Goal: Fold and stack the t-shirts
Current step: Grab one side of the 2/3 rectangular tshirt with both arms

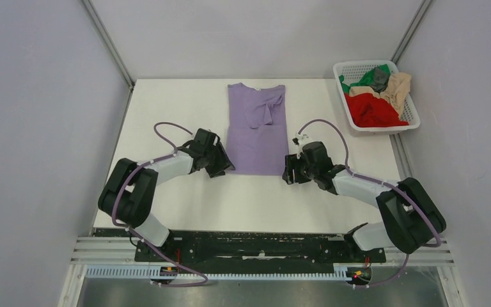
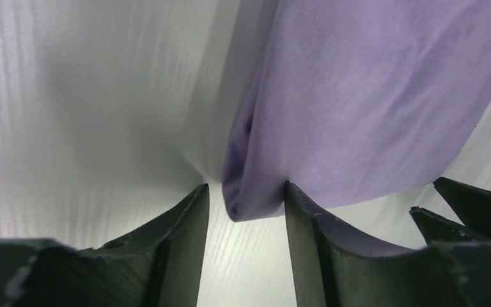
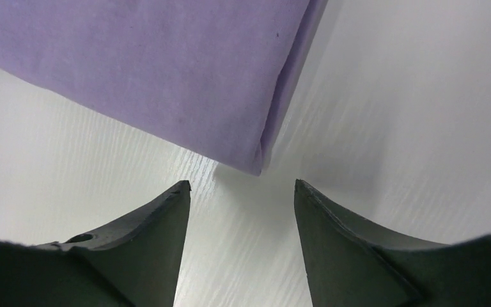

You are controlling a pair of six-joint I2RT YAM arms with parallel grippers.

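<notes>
Folding looks well under way: purple t-shirt (image 1: 256, 131) lies sides-in, left gripper (image 2: 246, 188) and right gripper (image 3: 243, 185) open, empty, at its near corners; clothes (image 1: 371, 110) in the basket (image 1: 383, 128) wait.

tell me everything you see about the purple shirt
The purple t-shirt looks like soft knit, folded into a narrow panel, sleeves tucked over the chest. It lies flat on the table, collar far, hem folded up. Its near-left corner sits between the open fingers of the left hand; the open right hand is short of the near-right corner.

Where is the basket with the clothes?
In the top view, the basket sits at the table's far right corner, right of the purple shirt.
</notes>
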